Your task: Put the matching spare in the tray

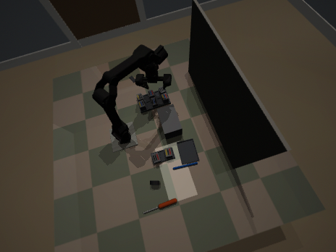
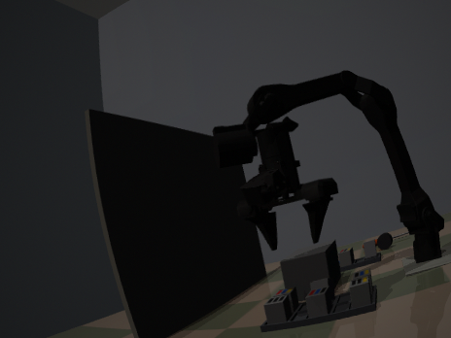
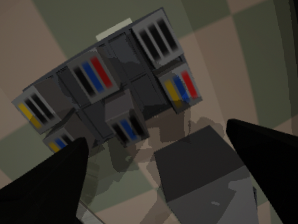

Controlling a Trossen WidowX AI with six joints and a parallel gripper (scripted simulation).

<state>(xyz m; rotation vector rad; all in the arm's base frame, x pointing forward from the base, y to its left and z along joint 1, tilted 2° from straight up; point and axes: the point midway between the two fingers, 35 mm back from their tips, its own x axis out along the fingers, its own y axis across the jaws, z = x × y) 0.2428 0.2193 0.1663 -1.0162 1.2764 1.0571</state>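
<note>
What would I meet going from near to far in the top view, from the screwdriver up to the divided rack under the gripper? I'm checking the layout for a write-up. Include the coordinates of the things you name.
Orange-handled screwdriver (image 1: 167,203), small black block (image 1: 154,182), two-block holder (image 1: 163,160), large grey box (image 1: 169,117), six-block rack (image 1: 145,111) (image 2: 318,322)

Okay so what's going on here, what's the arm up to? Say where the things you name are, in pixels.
The arm's open gripper (image 1: 153,86) (image 2: 295,245) (image 3: 158,135) holds nothing; it hangs above the rack of striped spares (image 1: 145,109) (image 2: 318,322) (image 3: 106,131), near the big gray block (image 1: 170,117) (image 2: 311,269) (image 3: 200,160). It looks to be choosing the spare whose code matches the mounted unit's. The dark flat tray (image 1: 187,151) has no spare in it.
</note>
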